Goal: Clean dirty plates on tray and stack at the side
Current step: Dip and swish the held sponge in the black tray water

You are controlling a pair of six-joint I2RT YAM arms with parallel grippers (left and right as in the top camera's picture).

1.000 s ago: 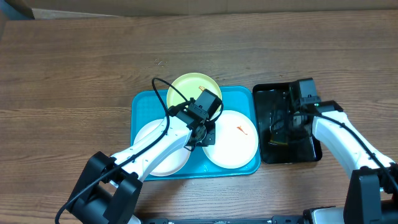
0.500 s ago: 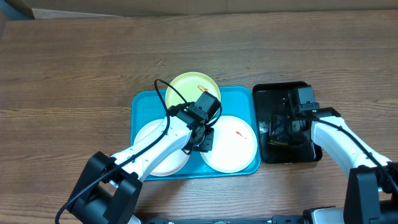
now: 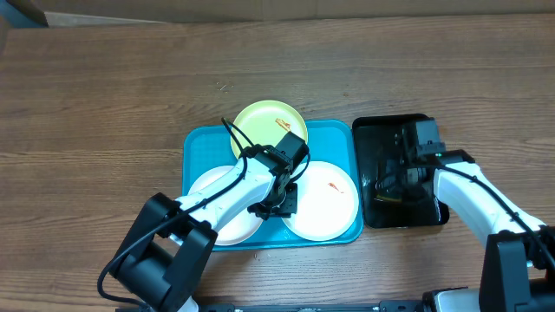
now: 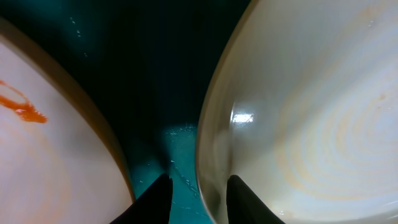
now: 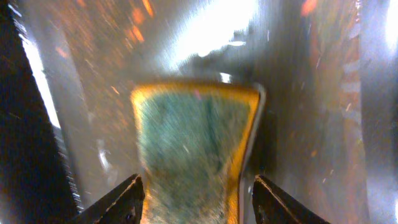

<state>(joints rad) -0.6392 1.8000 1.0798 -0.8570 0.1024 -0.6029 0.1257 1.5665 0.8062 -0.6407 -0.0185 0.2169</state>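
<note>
1. Overhead: all three plates sat on the tray [image 3: 198, 147]. The yellow-green plate [image 3: 264, 121] hung over its far rim, and the plain white plate [image 3: 217, 212] and the smeared white plate [image 3: 328, 206] filled its near half. Red marks showed on two of them and nothing was stacked beside the tray, so I'd say the job had barely started. The left gripper [image 3: 282, 195] was down between the two white plates. The right gripper [image 3: 395, 180] was inside the black tray [image 3: 373, 130], just off the tray's right end.
2. Left wrist: the left gripper [image 4: 198, 199] had its jaws apart, straddling the plain white plate's [image 4: 311, 112] rim over the tray floor. The smeared white plate [image 4: 37, 155] sat right beside it, so it looked pretty cramped.
3. Right wrist: the right gripper [image 5: 196, 205] had its fingers spread on either side of a sponge [image 5: 196, 143], and it didn't look to be squeezing it.
</note>
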